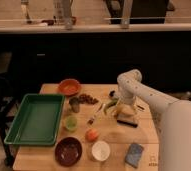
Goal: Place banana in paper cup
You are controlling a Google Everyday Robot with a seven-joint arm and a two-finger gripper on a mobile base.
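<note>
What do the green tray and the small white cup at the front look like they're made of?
Green tray: likely plastic, with even colour and a faint sheen. Paper cup: probably paper, matte white with a pale inside. The gripper hangs by the banana, away from both.

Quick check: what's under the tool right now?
The tool hangs low over the table, right side. The banana pokes out from under it, one pale yellow end visible. The tool covers the rest, so contact can't be judged.
</note>
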